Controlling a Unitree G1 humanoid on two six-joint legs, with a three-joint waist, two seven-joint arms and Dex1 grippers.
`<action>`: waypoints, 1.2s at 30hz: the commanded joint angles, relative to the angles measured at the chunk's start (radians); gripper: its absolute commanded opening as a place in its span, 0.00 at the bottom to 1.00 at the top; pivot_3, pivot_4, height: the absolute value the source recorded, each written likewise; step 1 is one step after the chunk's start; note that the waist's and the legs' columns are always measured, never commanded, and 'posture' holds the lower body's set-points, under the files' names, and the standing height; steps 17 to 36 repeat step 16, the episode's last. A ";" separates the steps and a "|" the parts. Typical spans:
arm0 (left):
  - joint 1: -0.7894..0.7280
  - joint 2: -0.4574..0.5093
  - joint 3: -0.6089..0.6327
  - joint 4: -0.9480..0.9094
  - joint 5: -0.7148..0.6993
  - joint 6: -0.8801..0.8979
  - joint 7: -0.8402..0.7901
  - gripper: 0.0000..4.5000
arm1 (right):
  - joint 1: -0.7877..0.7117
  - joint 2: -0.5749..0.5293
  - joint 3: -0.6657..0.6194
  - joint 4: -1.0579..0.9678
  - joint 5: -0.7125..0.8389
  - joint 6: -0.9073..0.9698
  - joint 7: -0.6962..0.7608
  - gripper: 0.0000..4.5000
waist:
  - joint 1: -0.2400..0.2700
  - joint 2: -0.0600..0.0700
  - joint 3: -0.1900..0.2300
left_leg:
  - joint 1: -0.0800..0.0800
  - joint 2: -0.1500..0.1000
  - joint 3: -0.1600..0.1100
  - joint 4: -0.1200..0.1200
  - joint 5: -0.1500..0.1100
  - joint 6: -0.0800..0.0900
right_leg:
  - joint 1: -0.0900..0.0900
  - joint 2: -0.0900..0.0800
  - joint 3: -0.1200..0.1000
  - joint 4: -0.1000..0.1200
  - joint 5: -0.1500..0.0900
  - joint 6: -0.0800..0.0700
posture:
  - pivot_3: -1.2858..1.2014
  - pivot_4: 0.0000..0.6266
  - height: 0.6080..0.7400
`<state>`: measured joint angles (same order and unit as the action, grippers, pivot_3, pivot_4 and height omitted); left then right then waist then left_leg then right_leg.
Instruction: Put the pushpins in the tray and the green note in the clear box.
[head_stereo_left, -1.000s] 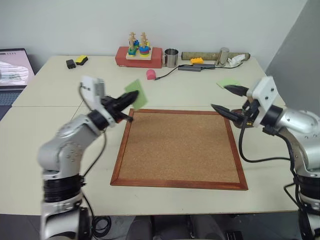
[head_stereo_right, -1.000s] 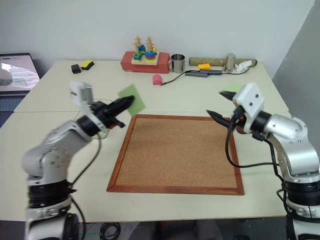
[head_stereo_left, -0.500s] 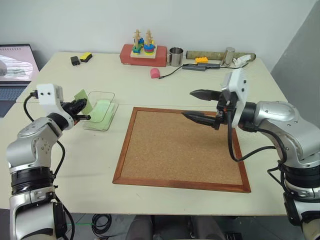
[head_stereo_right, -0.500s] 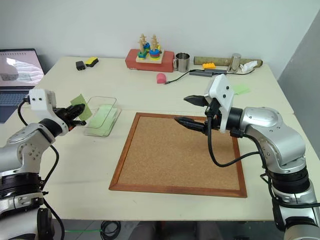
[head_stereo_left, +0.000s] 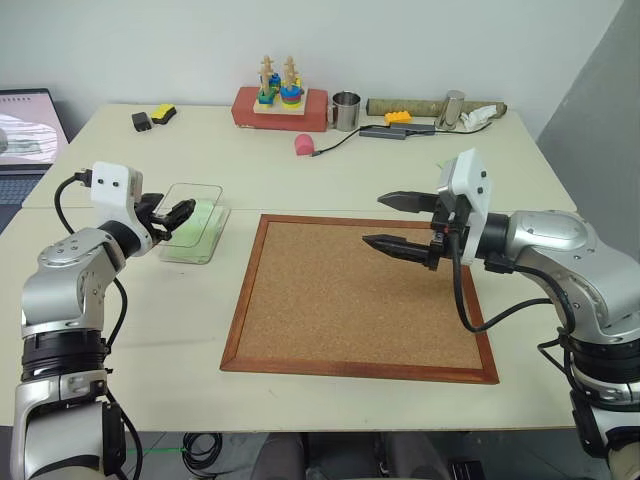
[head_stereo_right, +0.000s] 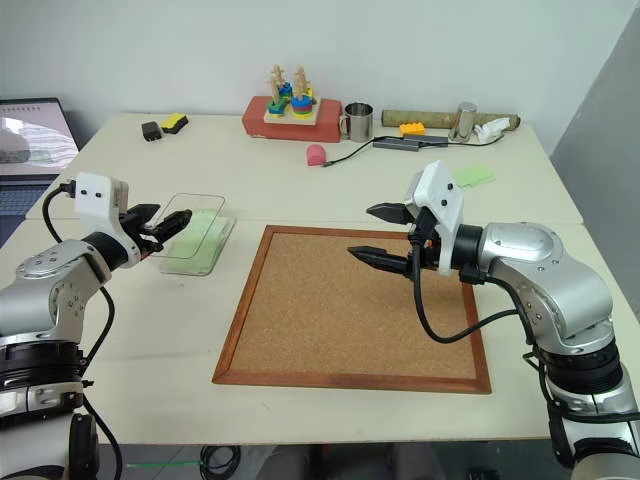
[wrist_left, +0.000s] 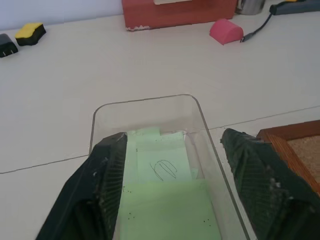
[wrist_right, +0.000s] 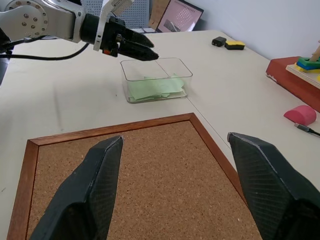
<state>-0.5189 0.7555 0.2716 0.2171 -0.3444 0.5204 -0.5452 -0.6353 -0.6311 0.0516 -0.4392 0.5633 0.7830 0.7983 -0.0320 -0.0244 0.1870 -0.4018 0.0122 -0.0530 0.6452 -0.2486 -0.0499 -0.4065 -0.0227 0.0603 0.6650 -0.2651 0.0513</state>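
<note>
Laptop (head_stereo_left: 22, 120) cut by picture edge, green note (wrist_left: 167, 220) cut off at frame bottom

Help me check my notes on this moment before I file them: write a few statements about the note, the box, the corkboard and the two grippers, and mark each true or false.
1. The green note lies inside the clear box. True.
2. The left gripper is shut on the note. False: its fingers stand open on either side of the box, holding nothing.
3. The right gripper is open above the corkboard. True.
4. The clear box sits on the corkboard. False: it sits on the table, off the corkboard's left edge.
5. A pushpin is stuck in the middle of the corkboard. False: the cork surface shows none.
</note>
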 joint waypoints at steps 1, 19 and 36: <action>0.055 0.105 0.009 -0.178 -0.006 -0.043 -0.132 0.87 | 0.025 -0.054 -0.061 -0.034 0.012 -0.023 0.025 0.78 | -0.001 0.000 0.000 | 0.000 0.000 0.000 0.000 0.000 0.000 | 0.000 0.000 0.000 0.000 0.000 0.000 | 0.52 0.24 1.00; 0.464 0.441 0.085 -0.431 -0.028 -0.093 -0.613 0.87 | 0.471 -0.512 -0.349 0.058 -0.054 -0.216 0.389 0.78 | 0.002 0.001 0.001 | 0.003 0.002 0.004 0.000 0.000 0.001 | 0.002 0.002 0.001 -0.001 -0.005 0.001 | 0.52 0.24 1.00; 0.464 0.441 0.085 -0.431 -0.028 -0.093 -0.613 0.87 | 0.471 -0.512 -0.349 0.058 -0.054 -0.216 0.389 0.78 | 0.002 0.001 0.001 | 0.003 0.002 0.004 0.000 0.000 0.001 | 0.002 0.002 0.001 -0.001 -0.005 0.001 | 0.52 0.24 1.00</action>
